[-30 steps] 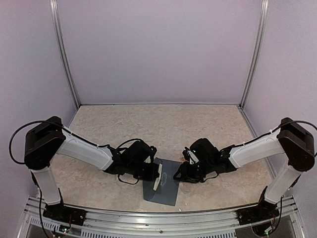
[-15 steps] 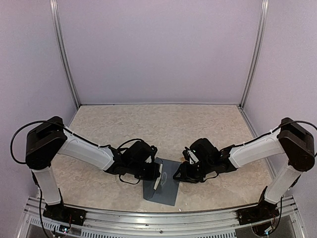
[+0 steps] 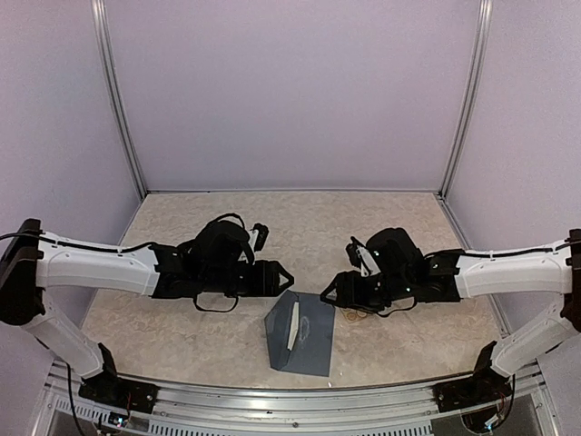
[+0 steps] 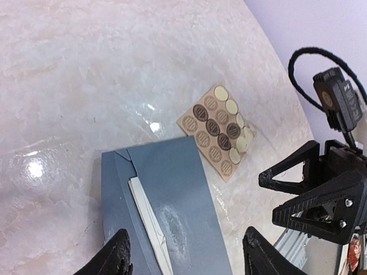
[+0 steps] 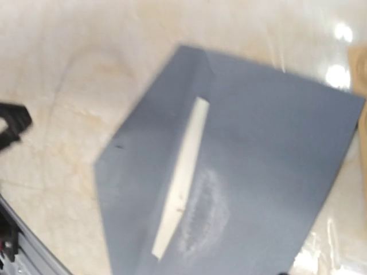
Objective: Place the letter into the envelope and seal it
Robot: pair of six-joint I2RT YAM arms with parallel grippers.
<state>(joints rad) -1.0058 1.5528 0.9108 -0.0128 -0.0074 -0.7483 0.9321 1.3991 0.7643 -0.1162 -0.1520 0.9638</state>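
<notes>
Jaws of my left gripper [image 3: 277, 275] spread wide, empty, hovering just beyond the envelope [image 3: 304, 341]. Envelope lies flat on the table [image 3: 381, 227] between my arms. The letter [image 3: 292, 329] shows a white edge under the flap: tucked in, unsealed. Sticker sheet [image 4: 221, 132] beside it, likely for sealing. My right gripper [image 3: 331, 292] is parted, empty, near the stickers.

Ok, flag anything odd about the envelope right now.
The envelope looks unsealed: a white strip of the letter shows along an open edge on its face. A pale scuffed patch marks the blue paper beside it.
</notes>
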